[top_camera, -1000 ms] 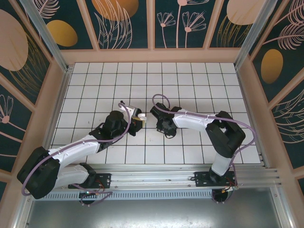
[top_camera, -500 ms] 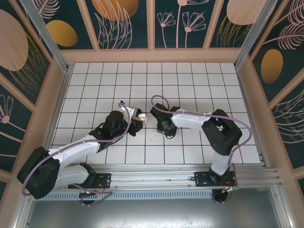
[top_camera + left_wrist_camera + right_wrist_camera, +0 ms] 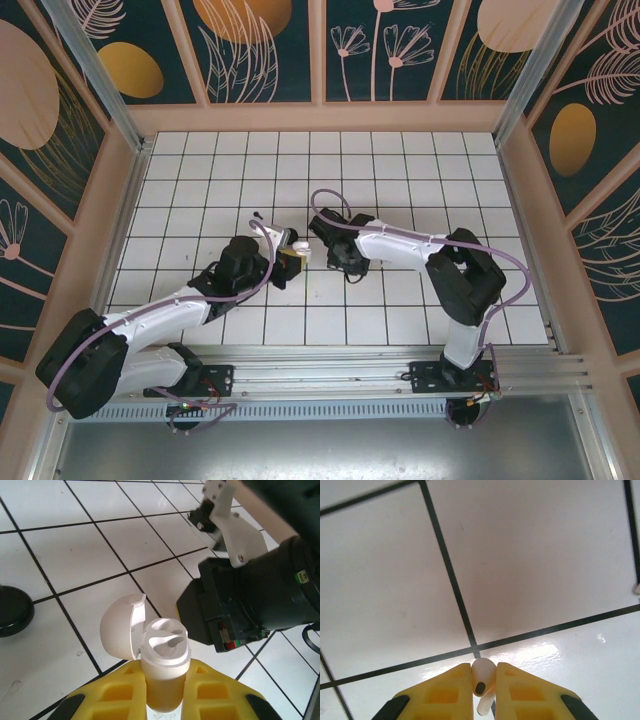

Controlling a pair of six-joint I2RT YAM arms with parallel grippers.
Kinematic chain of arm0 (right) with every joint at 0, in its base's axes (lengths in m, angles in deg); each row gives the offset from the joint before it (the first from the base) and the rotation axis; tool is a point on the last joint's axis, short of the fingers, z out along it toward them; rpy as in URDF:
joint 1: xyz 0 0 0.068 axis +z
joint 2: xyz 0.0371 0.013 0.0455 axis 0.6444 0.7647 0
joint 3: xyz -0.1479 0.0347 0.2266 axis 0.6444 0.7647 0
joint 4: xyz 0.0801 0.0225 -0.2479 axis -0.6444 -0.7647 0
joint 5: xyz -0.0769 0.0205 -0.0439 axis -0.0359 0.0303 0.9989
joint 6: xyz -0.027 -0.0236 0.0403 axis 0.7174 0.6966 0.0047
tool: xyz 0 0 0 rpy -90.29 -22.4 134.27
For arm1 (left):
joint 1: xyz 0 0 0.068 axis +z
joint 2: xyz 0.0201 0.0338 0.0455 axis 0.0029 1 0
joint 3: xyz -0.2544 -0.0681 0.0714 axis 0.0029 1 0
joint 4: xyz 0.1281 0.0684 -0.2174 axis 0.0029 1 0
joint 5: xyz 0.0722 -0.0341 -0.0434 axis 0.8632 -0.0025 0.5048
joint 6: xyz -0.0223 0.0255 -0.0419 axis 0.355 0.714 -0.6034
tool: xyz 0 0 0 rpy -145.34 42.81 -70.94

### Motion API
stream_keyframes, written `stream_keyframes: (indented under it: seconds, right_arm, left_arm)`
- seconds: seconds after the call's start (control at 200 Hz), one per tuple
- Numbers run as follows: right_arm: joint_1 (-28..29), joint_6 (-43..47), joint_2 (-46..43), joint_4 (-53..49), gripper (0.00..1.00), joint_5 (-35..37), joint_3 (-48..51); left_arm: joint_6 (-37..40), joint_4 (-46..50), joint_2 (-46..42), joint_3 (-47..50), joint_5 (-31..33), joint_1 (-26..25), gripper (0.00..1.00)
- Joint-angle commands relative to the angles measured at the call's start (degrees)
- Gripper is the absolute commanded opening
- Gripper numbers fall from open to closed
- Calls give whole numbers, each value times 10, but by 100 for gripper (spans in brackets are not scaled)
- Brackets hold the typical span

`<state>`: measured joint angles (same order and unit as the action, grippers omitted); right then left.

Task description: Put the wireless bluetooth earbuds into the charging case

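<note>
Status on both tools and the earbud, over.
Left tool shut on open charging case, sockets empty. Right tool shut on white earbud. No obstacle seen between them.

Glossy white plastic earbud (image 3: 483, 676), glossy tiled table (image 3: 545, 555)

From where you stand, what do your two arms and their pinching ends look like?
The left arm and right arm are white tubular links joined by bulky black joints, each trailed by a thin purple cable. The left gripper and right gripper each end in two bright yellow plastic fingers moulded with hollow rectangular pockets.
</note>
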<state>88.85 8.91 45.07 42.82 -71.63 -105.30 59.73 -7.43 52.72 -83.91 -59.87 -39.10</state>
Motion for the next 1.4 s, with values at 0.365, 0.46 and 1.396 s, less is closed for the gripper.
stream_keyframes:
  seconds: [0.365,0.46,1.396]
  right_arm:
    - [8,30,-54,-61,14,55,7]
    - [5,60,-37,-45,14,35,37]
    - [-34,74,-110,24,27,-70,113]
  left_arm:
    - [-1,-53,24,-7,-25,3,0]
    - [-5,-45,20,3,-16,4,0]
    - [-12,-30,19,0,-6,4,0]
